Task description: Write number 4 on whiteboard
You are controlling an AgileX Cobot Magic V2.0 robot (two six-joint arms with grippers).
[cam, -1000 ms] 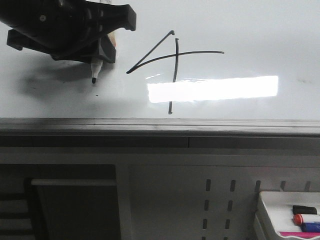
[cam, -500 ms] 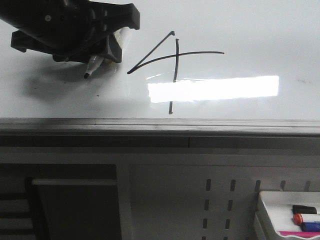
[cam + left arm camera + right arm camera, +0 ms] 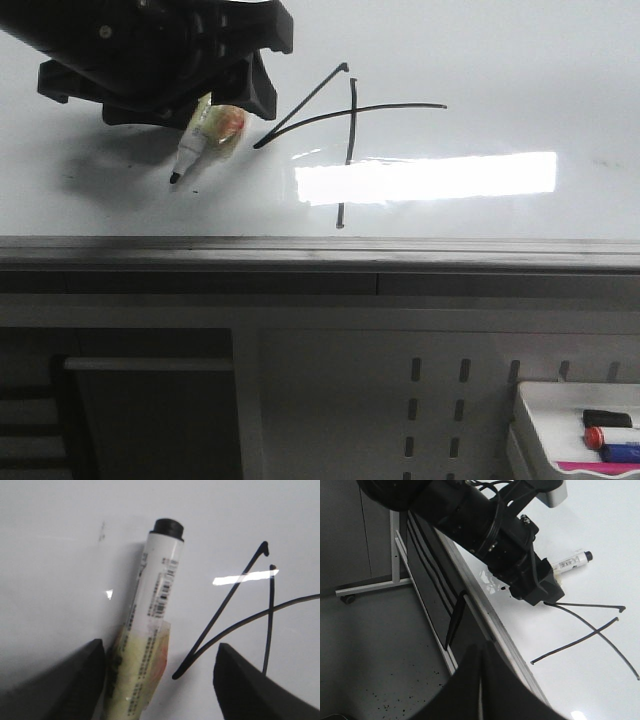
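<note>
The number 4 [image 3: 351,110] is drawn in thin black line on the whiteboard [image 3: 500,60]. My left gripper [image 3: 225,95] hovers over the board just left of the 4. Its jaws stand wide apart in the left wrist view [image 3: 160,680]. A white marker [image 3: 192,148] with a yellowish wrap lies on the board between them, against one finger [image 3: 87,675], black tip pointing away. The marker [image 3: 161,587] and the 4 [image 3: 225,605] both show there. My right gripper [image 3: 481,680] is shut and empty, off the board's edge. The right wrist view shows the 4 [image 3: 590,625] and the left gripper [image 3: 540,587].
The board's grey metal edge rail [image 3: 320,250] runs across the front. A white tray [image 3: 530,420] with markers [image 3: 610,437] sits low right. Below the rail is a perforated panel [image 3: 440,410]. The right wrist view shows floor and a stand leg [image 3: 370,587].
The left gripper has shifted a little right and opened. The marker has tipped over from upright in the fingers and now lies loose on the board.
</note>
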